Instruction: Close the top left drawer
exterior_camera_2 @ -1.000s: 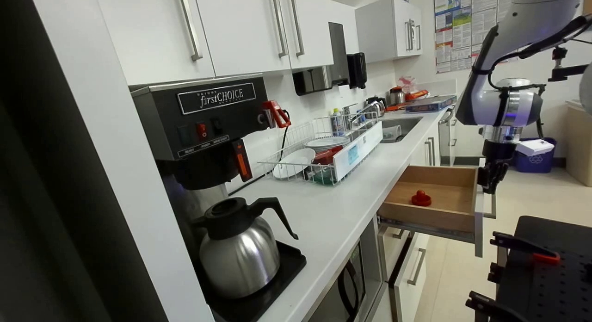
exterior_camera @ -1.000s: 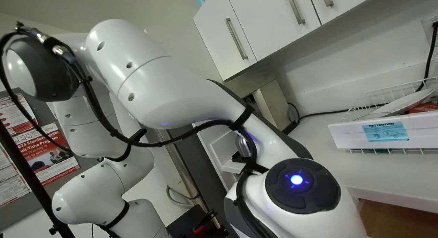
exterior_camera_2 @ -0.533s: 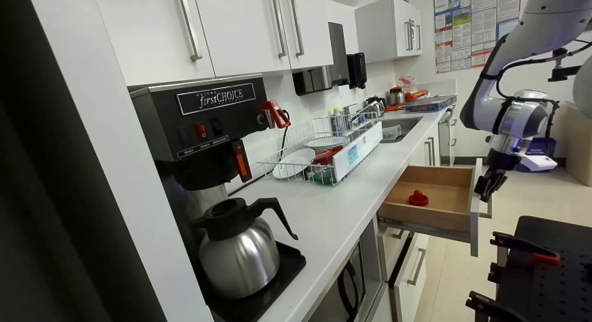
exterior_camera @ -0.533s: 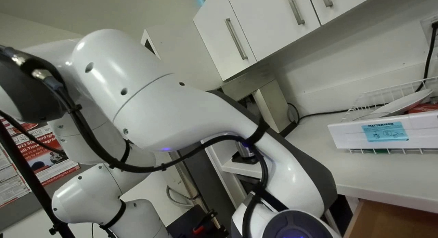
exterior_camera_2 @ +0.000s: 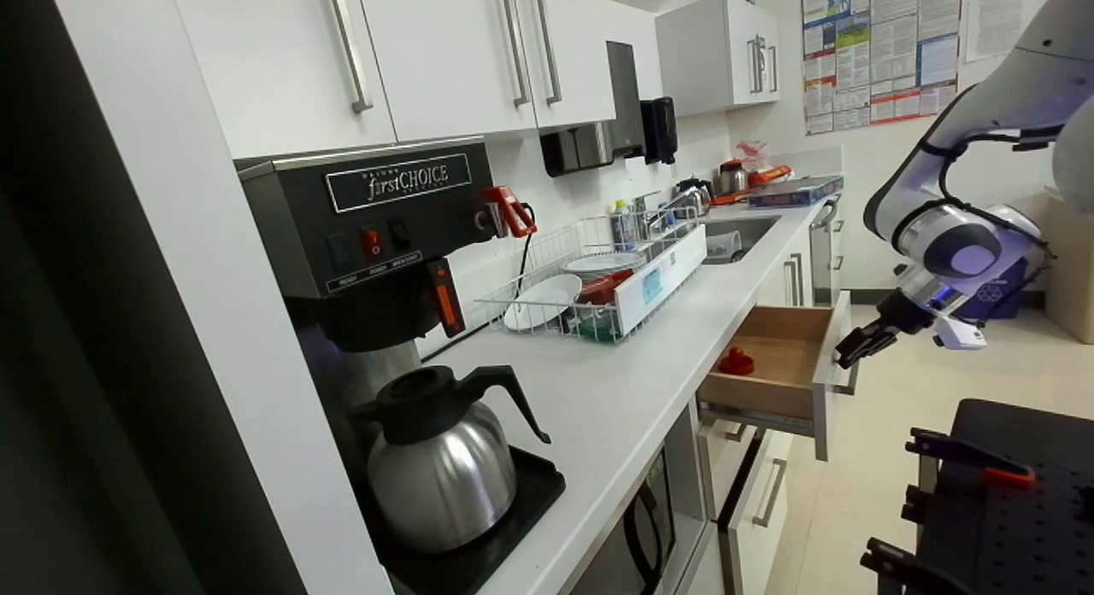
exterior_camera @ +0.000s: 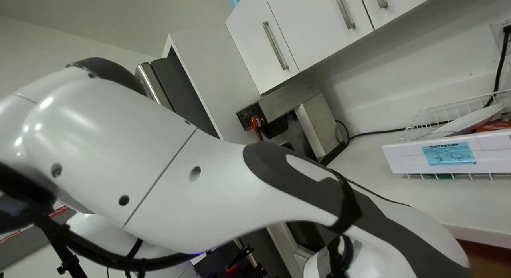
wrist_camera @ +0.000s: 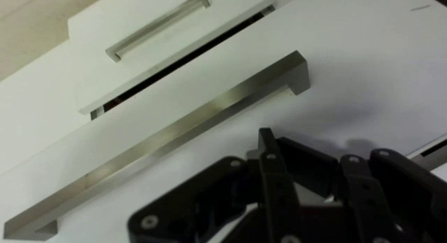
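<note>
The top left drawer (exterior_camera_2: 826, 398) stands partly pulled out below the counter in an exterior view, showing its wood-coloured inside. A corner of the inside shows in an exterior view (exterior_camera: 489, 260). A red knobbed object (exterior_camera_2: 736, 362) lies inside it. My gripper (exterior_camera_2: 848, 354) is at the outer side of the white front, near its upper edge, and appears to touch it. In the wrist view the front (wrist_camera: 370, 82) fills much of the picture, with its bar handle (wrist_camera: 157, 145) beside the fingers. The gripper's tips (wrist_camera: 273, 137) meet, one pad tilted against the other, holding nothing.
Another drawer (exterior_camera_2: 756, 509) below stands slightly open. A black cart (exterior_camera_2: 1017, 492) with clamps stands in front. On the counter (exterior_camera_2: 590, 407) are a dish rack (exterior_camera_2: 662, 277), a coffee maker (exterior_camera_2: 385, 210) and a steel carafe (exterior_camera_2: 444, 484).
The drawer has slid inward toward the cabinet, and the red object moved in with it. My gripper has followed the front toward the counter and tilted. The arm has swung lower.
</note>
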Available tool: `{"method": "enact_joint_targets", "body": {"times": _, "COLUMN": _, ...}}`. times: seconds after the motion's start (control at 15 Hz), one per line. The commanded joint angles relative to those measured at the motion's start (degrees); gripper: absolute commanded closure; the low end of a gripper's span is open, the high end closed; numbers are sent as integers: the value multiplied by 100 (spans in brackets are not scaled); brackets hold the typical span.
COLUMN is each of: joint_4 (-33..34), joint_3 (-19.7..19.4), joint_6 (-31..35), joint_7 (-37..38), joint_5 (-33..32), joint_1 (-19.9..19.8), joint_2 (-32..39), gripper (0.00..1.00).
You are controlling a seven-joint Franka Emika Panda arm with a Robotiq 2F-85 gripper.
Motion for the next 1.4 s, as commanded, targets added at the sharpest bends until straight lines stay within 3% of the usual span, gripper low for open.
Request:
{"method": "enact_joint_targets", "body": {"times": 0.0, "joint_4": 610, "joint_3": 577, "joint_6": -152, "joint_7": -792, "joint_5": 439, "joint_1": -353, "joint_2": 848, "gripper": 99}}
{"method": "enact_joint_targets", "body": {"times": 0.47, "joint_4": 1336, "joint_3": 940, "joint_6": -493, "joint_7": -1045, "joint_5": 185, "joint_1": 15, "joint_2": 1621, "gripper": 99}}
{"method": "enact_joint_targets", "body": {"times": 0.53, "joint_4": 1488, "joint_3": 670, "joint_6": -776, "joint_7": -1205, "joint_5": 542, "joint_1": 379, "joint_2": 1473, "gripper": 99}}
{"method": "enact_joint_targets", "body": {"times": 0.8, "joint_4": 1765, "joint_3": 232, "joint_6": -1246, "joint_7": -1302, "joint_5": 782, "joint_1": 1022, "joint_2": 1291, "gripper": 99}}
{"method": "enact_joint_targets", "body": {"times": 1.07, "joint_4": 1226, "joint_3": -611, "joint_6": -1847, "joint_7": -842, "joint_5": 657, "joint_1": 1816, "joint_2": 240, "gripper": 99}}
{"method": "enact_joint_targets", "body": {"times": 1.13, "joint_4": 879, "joint_3": -283, "joint_6": -1460, "joint_7": -714, "joint_5": 212, "joint_1": 1539, "joint_2": 52, "gripper": 99}}
{"method": "enact_joint_targets", "body": {"times": 1.33, "joint_4": 257, "joint_3": -211, "joint_6": -988, "joint_7": -616, "joint_5": -71, "joint_1": 1614, "joint_2": -779, "gripper": 99}}
